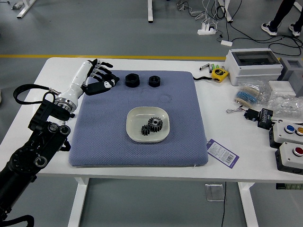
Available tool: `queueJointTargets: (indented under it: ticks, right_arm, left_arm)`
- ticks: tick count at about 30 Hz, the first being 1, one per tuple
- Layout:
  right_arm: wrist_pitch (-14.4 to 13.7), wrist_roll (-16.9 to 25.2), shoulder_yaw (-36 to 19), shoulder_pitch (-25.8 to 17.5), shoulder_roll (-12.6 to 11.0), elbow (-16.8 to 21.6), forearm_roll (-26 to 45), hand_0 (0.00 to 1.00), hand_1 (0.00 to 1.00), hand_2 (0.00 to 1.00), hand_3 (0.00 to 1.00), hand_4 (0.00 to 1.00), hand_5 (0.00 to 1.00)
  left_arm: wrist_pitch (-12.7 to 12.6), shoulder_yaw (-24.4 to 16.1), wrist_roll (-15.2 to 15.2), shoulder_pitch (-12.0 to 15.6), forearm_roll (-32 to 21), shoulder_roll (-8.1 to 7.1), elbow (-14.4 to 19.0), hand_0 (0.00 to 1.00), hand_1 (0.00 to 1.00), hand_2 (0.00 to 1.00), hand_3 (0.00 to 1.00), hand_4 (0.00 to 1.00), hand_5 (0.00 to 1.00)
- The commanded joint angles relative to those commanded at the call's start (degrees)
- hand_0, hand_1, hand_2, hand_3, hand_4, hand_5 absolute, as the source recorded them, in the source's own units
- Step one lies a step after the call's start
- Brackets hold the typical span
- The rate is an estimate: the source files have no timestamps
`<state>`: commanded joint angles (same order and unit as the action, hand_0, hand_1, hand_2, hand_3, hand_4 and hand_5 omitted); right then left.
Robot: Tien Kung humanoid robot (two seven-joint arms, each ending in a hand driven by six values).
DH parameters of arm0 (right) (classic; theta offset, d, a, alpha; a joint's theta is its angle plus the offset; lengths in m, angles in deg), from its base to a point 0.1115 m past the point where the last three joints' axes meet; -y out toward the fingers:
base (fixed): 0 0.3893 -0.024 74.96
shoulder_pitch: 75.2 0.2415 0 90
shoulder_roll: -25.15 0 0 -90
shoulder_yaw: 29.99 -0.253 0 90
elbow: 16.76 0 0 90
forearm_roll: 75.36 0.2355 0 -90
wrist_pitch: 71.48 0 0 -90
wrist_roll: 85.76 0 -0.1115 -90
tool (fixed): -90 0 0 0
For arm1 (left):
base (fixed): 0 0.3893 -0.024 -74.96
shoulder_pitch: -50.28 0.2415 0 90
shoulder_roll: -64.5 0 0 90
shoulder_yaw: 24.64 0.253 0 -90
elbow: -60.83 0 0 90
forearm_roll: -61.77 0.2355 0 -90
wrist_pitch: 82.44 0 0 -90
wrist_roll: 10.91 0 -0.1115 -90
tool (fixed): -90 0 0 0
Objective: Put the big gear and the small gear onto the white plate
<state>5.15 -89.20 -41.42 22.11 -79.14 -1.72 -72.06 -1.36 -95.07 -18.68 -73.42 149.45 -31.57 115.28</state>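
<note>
Reaching in from the lower left of the frame with the black left arm [31,153], and holding the left hand [93,76] over the upper left corner of the blue-grey mat [184,142], open, with fingers loosely spread and slightly bent. Sitting on the white plate [137,114] near the middle of the frame, both the big gear [155,124] and the small gear [146,130], the small one just beside the big one at its lower left, both dark and toothed. Resting along the mat's upper edge, to the right of the hand, two black rings [132,80]. Lying at upper right on the white table [61,163], a yellow tape measure [219,74] near a white box [253,68]. Lying right of the mat, a purple and white tag [223,153]. Standing at the right edge, button boxes [288,137], with clear plastic bags [286,105] above them. Showing at the upper right corner, on the floor past the table, a person's legs [283,12].
</note>
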Motion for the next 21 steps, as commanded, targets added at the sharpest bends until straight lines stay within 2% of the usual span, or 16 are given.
queueJointTargets:
  ticks: [11, 13, 17, 18, 21]
  right_arm:
    - [0.0, 0.2, 0.1, 0.0, 0.1, -0.1, 0.3, 0.684, 0.658, 0.739, 0.589, 0.803, 0.713]
    - [0.0, 0.2, 0.1, 0.0, 0.1, -0.1, 0.3, 0.683, 0.658, 0.739, 0.588, 0.803, 0.713]
    - [0.0, 0.1, 0.1, -0.1, 0.2, -0.1, 0.2, 0.683, 0.658, 0.739, 0.588, 0.803, 0.713]
    - [0.0, 0.1, 0.1, -0.2, 0.2, -0.1, 0.2, 0.683, 0.658, 0.739, 0.588, 0.802, 0.714]
    - [0.0, 0.1, 0.0, -0.3, 0.2, -0.1, 0.0, 0.683, 0.658, 0.739, 0.588, 0.802, 0.714]
  left_arm:
    - [1.0, -5.8, 0.5, 7.5, -16.9, 0.02, 2.2, 0.516, 0.525, 0.605, 0.589, 0.784, 0.278]
    - [1.2, -6.5, 0.1, 8.5, -19.9, 0.17, 2.2, 0.546, 0.532, 0.615, 0.595, 0.791, 0.312]
    - [2.5, -7.7, -0.2, 10.8, -25.7, 0.52, 2.6, 0.546, 0.532, 0.615, 0.595, 0.791, 0.312]
    - [3.0, -7.9, -0.1, 11.3, -27.0, 0.56, 2.8, 0.566, 0.568, 0.658, 0.611, 0.821, 0.44]
    - [4.6, -8.4, 0.6, 12.7, -30.5, 0.66, 3.6, 0.566, 0.568, 0.658, 0.611, 0.821, 0.44]
